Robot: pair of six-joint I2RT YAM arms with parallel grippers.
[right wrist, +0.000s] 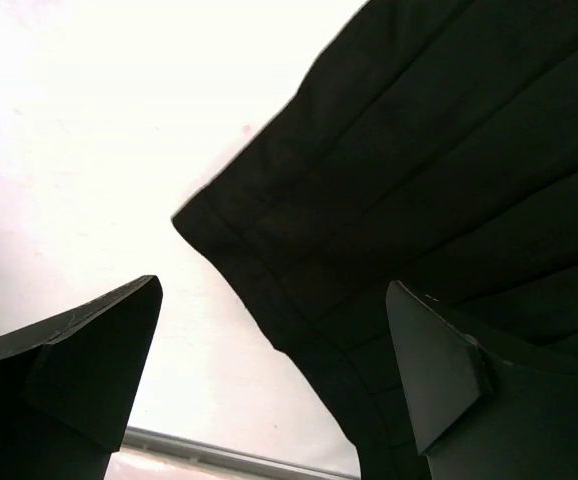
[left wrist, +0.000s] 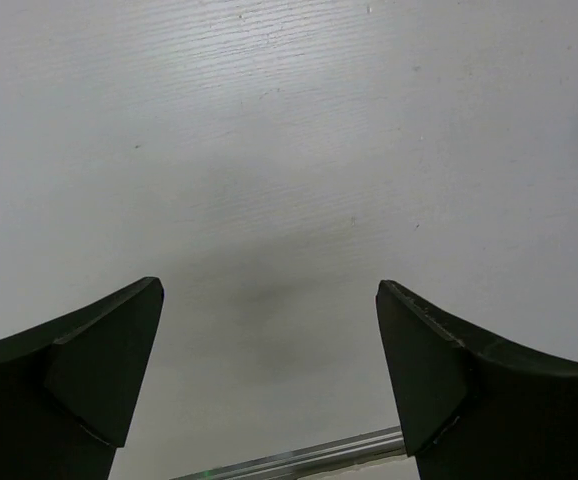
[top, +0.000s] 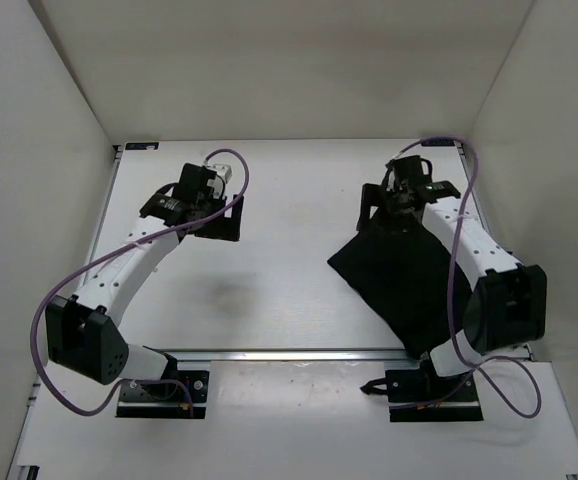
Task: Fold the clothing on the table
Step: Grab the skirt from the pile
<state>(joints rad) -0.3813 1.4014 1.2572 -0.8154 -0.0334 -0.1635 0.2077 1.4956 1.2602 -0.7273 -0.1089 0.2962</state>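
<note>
Hovering my right hand (right wrist: 274, 372), spread wide, over the skirt's (right wrist: 439, 190) corner to pinch it; left hand (left wrist: 269, 375) hangs spread over the table (left wrist: 269, 150).

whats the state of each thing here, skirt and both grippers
black pleated skirt: lying spread flat on the table, not gripped, looks unfolded
left gripper: open, empty, above bare table well away from the skirt
right gripper: open, empty, above a corner of the skirt's edge
</note>
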